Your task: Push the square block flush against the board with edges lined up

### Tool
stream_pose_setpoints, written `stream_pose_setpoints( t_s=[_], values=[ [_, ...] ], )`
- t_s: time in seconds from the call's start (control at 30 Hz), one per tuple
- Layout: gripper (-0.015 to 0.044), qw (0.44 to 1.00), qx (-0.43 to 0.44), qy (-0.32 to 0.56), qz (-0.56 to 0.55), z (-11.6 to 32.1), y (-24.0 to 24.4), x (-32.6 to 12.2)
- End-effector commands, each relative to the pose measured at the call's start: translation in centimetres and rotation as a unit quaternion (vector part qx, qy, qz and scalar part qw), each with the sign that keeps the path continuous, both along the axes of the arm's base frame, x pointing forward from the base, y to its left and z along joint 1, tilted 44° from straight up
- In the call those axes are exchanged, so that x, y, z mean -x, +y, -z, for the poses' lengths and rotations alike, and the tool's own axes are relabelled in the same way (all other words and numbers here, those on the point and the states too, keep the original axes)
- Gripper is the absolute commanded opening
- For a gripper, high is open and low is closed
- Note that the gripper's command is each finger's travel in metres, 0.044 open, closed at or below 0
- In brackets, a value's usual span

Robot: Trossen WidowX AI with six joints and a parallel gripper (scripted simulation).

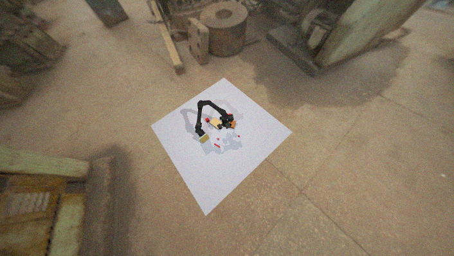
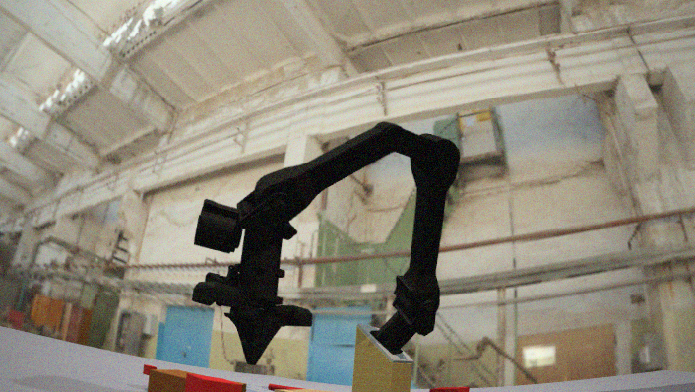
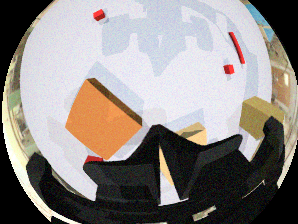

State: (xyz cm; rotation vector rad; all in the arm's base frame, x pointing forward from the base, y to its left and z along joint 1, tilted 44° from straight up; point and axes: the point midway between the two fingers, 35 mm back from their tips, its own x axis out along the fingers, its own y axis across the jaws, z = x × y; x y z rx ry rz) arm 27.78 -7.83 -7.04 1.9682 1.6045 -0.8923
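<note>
Your gripper [image 1: 226,123] [image 2: 252,363] [image 3: 156,128] hovers with its fingers together, holding nothing. You have the orange block [image 1: 233,125] [image 2: 166,381] [image 3: 102,120] on the white surface [image 1: 206,183] [image 2: 74,361] [image 3: 55,60], apart from the tan board [image 1: 215,122] [image 3: 198,135]

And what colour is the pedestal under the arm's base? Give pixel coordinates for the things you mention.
The pedestal [image 1: 204,139] [image 2: 372,371] [image 3: 253,116] is mustard yellow on its sides, clearest in the exterior view.

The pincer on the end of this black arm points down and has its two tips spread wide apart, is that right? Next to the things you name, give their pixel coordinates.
Not quite: the tips of the pincer [image 1: 227,123] [image 2: 252,361] [image 3: 159,127] are closed together, as the exterior and wrist views show. It does point down, on the end of the black arm [image 1: 199,112] [image 2: 427,222].
</note>
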Motion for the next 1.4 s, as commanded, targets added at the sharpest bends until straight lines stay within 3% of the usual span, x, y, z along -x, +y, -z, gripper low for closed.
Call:
stream_pose_setpoints(
  t_s=[0.0,0.67,1.37],
  values=[
    [0.0,0.999,0.007,-0.027,-0.026,-0.6,-0.1,0.3],
    [0.0,0.928,0.045,-0.255,-0.269,-2.5,2.1,4.3],
    [0.0,0.736,0.08,-0.462,-0.489,-4.0,4.7,8.6]
  ],
)
